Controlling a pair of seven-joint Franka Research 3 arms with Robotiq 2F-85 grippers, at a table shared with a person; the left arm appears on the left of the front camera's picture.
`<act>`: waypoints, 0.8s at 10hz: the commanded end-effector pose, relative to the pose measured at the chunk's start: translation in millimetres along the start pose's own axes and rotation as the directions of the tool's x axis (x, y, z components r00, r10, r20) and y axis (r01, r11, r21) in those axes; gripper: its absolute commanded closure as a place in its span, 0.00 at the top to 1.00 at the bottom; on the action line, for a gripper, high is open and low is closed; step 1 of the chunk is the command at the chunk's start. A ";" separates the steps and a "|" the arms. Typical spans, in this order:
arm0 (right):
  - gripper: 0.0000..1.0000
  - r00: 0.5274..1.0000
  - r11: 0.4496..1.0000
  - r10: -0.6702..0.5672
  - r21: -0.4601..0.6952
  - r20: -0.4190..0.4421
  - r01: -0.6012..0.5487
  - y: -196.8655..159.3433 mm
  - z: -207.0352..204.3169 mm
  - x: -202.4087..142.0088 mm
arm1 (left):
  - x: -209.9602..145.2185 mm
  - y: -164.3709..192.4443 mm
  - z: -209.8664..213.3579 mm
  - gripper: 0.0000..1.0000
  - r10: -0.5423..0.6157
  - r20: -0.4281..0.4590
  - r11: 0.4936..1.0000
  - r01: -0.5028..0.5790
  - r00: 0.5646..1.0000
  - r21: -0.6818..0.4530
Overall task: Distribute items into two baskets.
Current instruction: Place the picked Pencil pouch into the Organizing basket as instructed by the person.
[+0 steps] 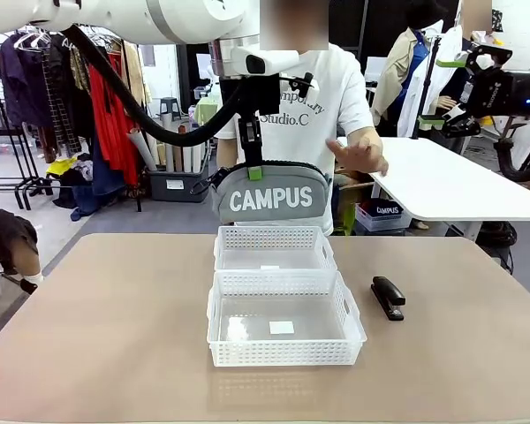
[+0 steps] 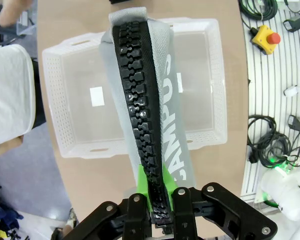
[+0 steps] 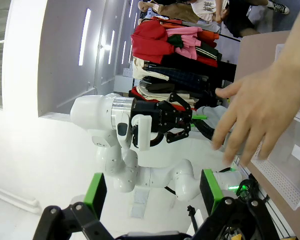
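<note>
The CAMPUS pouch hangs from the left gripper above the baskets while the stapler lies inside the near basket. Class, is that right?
No. The front view shows the stapler on the table beside the near basket, not inside it; the rest holds.

Bright, even indoor light casts only a faint shadow under the near basket (image 1: 283, 353) on the desk (image 1: 106, 336), while both wrist views bend at their edges.

Clothes rack (image 1: 102, 115), white table (image 1: 450, 185), emergency button (image 2: 268, 38).
</note>
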State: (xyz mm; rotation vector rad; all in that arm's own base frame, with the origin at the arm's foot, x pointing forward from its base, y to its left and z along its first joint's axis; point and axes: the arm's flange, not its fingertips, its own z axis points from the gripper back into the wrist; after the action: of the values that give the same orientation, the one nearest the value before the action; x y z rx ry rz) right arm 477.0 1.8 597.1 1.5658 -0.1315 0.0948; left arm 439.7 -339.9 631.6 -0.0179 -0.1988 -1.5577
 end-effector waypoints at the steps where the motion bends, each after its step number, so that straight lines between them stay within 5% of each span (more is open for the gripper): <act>1: 1.00 1.000 1.000 0.005 0.002 0.001 -0.005 1.8 0.0 0.0 | 0.0 -0.9 2.4 0.00 -0.002 0.002 1.000 0.002 1.000 0.005; 8: 1.00 1.000 1.000 0.005 0.002 0.001 -0.005 1.8 0.0 0.0 | 0.0 -0.9 2.4 0.00 -0.002 0.002 1.000 0.002 1.000 0.005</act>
State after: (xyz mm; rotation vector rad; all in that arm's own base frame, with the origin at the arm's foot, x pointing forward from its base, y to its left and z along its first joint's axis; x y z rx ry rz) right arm 477.0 1.8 597.1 1.5658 -0.1315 0.0948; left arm 439.8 -339.9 631.6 -0.0179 -0.1988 -1.5577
